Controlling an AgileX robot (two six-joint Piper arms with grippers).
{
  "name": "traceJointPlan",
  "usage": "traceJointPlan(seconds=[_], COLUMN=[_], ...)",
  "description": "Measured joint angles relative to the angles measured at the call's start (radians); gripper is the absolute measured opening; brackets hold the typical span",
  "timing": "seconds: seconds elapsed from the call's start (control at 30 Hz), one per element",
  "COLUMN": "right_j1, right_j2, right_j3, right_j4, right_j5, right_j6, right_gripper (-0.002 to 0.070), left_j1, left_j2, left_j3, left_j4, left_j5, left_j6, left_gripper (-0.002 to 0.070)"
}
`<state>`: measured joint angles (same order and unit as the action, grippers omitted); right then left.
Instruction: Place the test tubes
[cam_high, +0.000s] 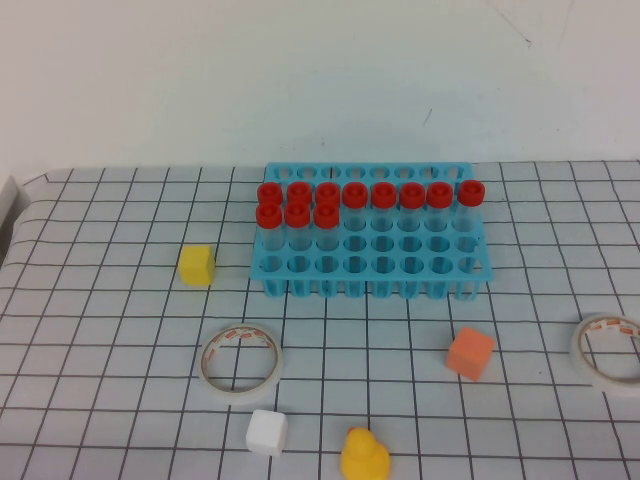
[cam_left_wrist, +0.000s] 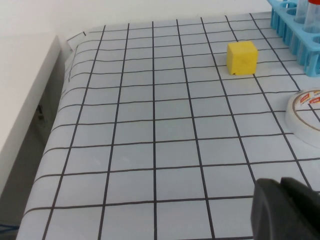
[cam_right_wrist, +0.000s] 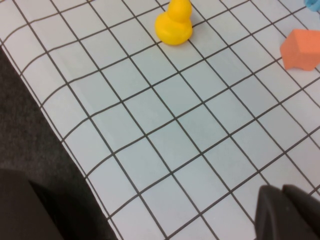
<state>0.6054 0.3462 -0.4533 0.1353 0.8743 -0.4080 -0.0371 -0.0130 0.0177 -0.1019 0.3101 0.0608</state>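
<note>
A blue test tube rack (cam_high: 372, 268) stands at the middle back of the gridded table; a corner of the rack (cam_left_wrist: 295, 30) also shows in the left wrist view. Several clear tubes with red caps (cam_high: 354, 195) stand upright in its back rows. Neither arm shows in the high view. My left gripper (cam_left_wrist: 280, 186) hangs shut and empty over the table's left part, short of the yellow cube (cam_left_wrist: 242, 57). My right gripper (cam_right_wrist: 281, 192) is shut and empty above the table's near edge, short of the yellow duck (cam_right_wrist: 174, 24).
A yellow cube (cam_high: 196, 265) lies left of the rack. A tape roll (cam_high: 240, 360), a white cube (cam_high: 267, 432) and the yellow duck (cam_high: 364, 456) sit in front. An orange cube (cam_high: 470, 353) and a second tape roll (cam_high: 610, 350) lie at the right.
</note>
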Motion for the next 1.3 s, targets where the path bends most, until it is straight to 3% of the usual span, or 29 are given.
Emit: traceJointPlan(seconds=[0.23,0.6,0.7,1.1,1.3], right_j1=[-0.062,-0.531,-0.608,-0.639,-0.639], right_j2=[-0.084,-0.300,-0.349,-0.358,-0.358], right_j3=[0.023,0.348,0.437,0.472,0.472], right_j4=[0.002,0.002,0.002,0.050,-0.032], right_j5=[-0.048,-0.494,-0.535,-0.521,-0.521], right_j6=[-0.011,-0.152,-0.152,-0.133,0.090], right_gripper=[-0.0001,-0.0001,-0.0001,-0.0001,-0.0001], left_j1=[0.000,0.000,0.000,0.000,0.000], left_j2=[0.000,0.000,0.000,-0.002,-0.002], left_j3=[0.000,0.000,0.000,0.000,0.000], left_j4=[-0.002,-0.002,-0.002,-0.002,-0.002], left_j5=[0.002,0.002,0.002,0.002,0.002], left_j6=[0.000,0.000,0.000,-0.002,-0.002], left_gripper=[0.0000,0.0000,0.0000,0.0000,0.0000])
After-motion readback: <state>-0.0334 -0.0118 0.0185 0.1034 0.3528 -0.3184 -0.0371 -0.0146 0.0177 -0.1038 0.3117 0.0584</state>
